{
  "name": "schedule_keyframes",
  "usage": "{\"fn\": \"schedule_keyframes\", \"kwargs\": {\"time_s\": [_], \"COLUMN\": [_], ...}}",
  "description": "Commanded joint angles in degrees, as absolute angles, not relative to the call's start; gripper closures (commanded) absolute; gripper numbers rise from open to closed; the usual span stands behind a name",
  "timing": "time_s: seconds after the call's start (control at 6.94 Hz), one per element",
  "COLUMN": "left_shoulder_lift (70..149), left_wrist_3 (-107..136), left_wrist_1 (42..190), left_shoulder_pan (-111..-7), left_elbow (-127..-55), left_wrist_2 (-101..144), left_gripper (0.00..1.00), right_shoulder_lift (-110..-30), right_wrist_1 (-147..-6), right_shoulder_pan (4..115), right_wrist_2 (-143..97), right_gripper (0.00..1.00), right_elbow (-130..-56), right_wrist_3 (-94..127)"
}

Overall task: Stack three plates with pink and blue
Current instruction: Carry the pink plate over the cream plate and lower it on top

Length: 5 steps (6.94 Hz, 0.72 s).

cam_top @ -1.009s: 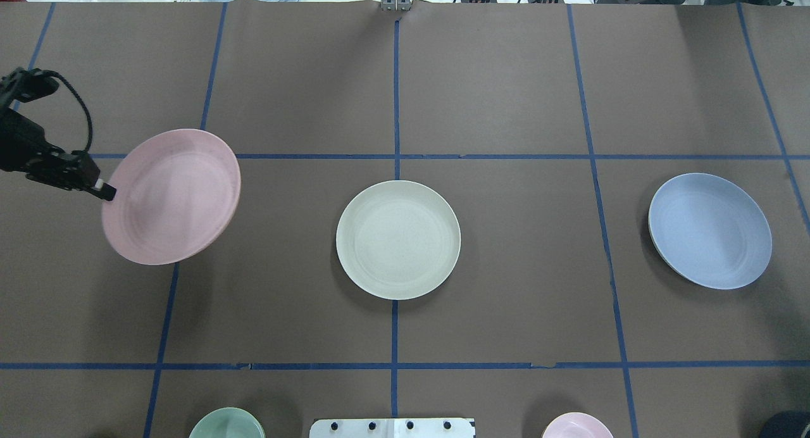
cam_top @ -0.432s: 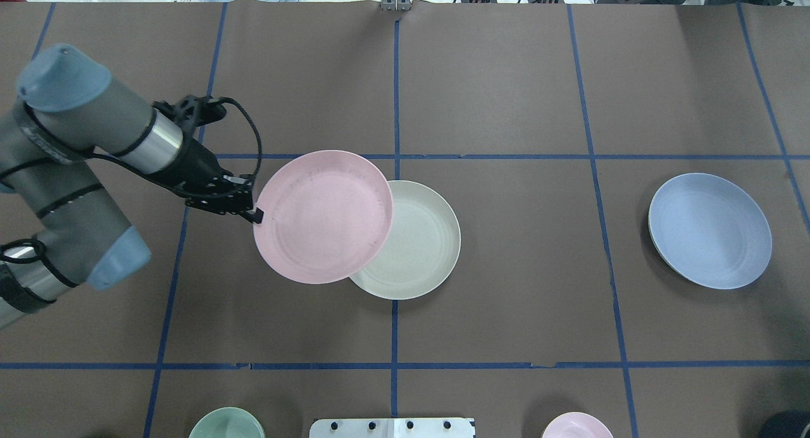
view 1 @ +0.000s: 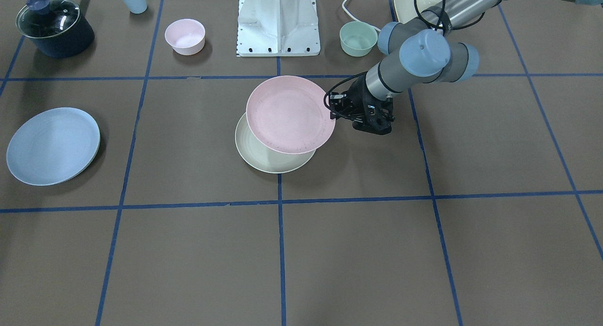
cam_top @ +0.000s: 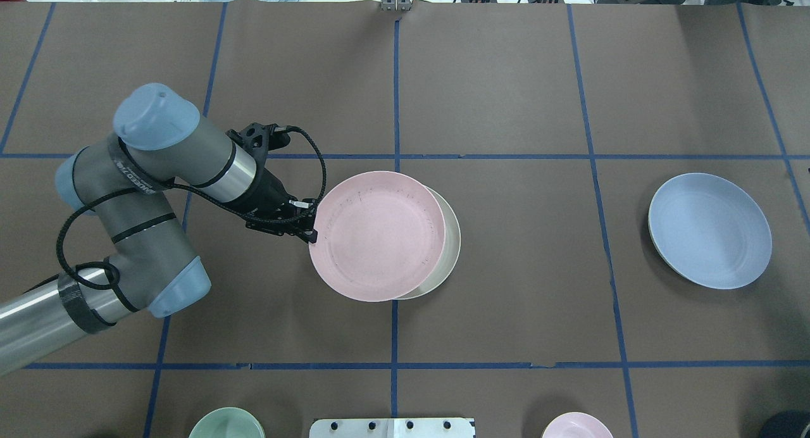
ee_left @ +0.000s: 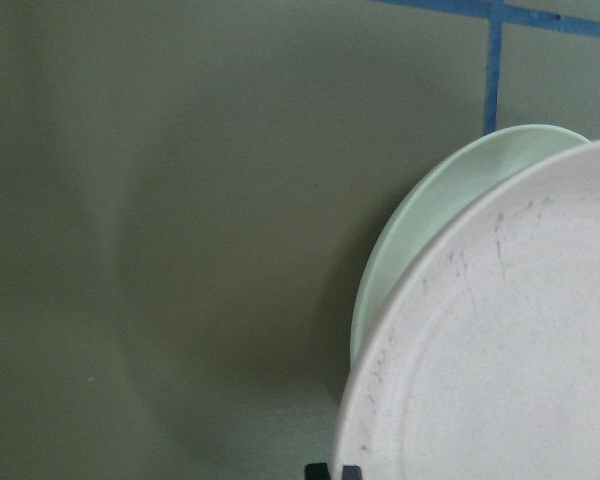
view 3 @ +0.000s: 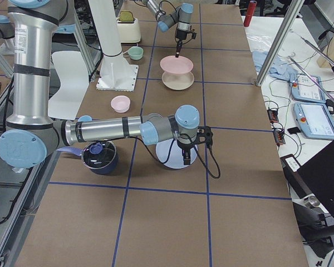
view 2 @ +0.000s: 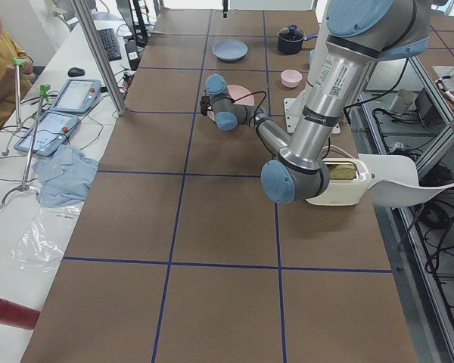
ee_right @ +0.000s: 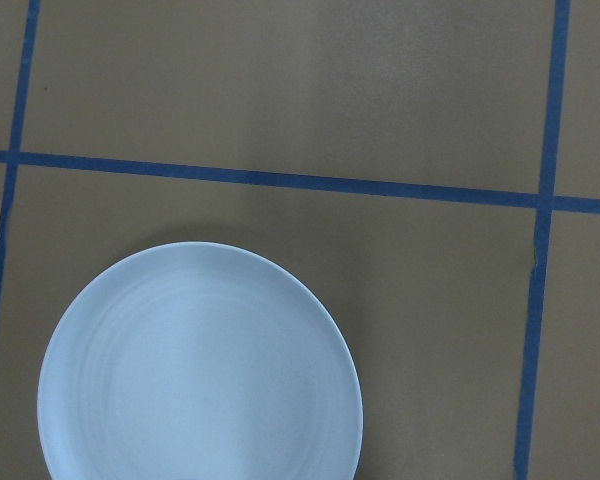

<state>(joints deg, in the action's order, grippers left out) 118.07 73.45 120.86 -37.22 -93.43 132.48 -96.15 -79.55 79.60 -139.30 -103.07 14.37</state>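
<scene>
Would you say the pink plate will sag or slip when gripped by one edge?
Probably stiff and light: the pink plate looks flat though the left gripper pinches only its rim. Its matte surface should resist slipping.

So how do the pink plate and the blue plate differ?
The pink plate is pinched at its rim by the left gripper; the blue plate is ungripped. The pink plate hangs over the cream plate, covering most of it; the blue plate lies alone on the table. Both are round, shallow and look equal in size.
</scene>
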Motion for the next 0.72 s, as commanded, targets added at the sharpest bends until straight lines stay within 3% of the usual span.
{"fn": "schedule_keyframes", "kwargs": {"time_s": [0.0, 0.14, 0.29, 0.58], "left_shoulder_lift": [121.19, 121.9, 121.9, 119.98], "left_wrist_3": [74.7, 74.71, 74.79, 74.97], "left_wrist_1": [121.2, 121.38, 122.6, 123.05], "left_shoulder_pan": [-35.78, -34.55, -34.54, -36.11], "left_elbow": [-89.85, -89.39, -89.47, -93.66], "left_wrist_2": [130.62, 128.69, 128.59, 128.58], "left_gripper": [1.0, 0.41, 0.0, 0.0], "right_shoulder_lift": [-96.24, -96.15, -96.24, -96.24], "right_wrist_1": [-79.45, -79.11, -77.97, -77.78], "right_shoulder_pan": [79.54, 79.54, 79.37, 73.94], "right_wrist_2": [-139.75, -139.75, -139.75, -140.62], "right_gripper": [0.0, 0.0, 0.0, 0.0], "right_elbow": [-103.18, -103.18, -102.92, -102.75], "right_wrist_3": [14.33, 14.15, 14.41, 17.46]}}
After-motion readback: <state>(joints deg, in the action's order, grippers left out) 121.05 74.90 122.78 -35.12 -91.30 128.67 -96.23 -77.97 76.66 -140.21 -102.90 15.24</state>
